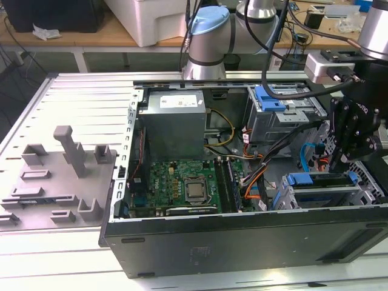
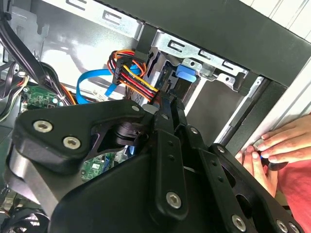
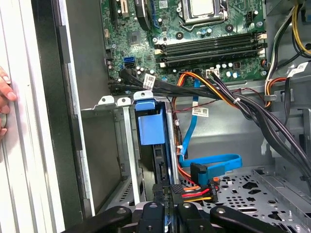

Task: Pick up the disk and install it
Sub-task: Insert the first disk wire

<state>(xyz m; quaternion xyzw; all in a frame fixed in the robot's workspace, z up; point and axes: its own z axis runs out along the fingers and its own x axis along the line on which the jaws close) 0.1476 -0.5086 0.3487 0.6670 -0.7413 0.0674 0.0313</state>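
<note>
Standing in the grey metal bay (image 3: 124,145) at lower centre, the thin blue-framed disk (image 3: 160,165) is clamped between the fingers of the black gripper (image 3: 167,206).

Bright, even light; soft focus

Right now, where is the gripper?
The gripper hangs on the exterior view's right, over the case, just above the blue-topped drive bay.

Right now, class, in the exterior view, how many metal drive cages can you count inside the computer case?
2. One drive cage sits far back, at the exterior view's right; the other lies nearer, close to the gripper. The arm may hide more.
</note>
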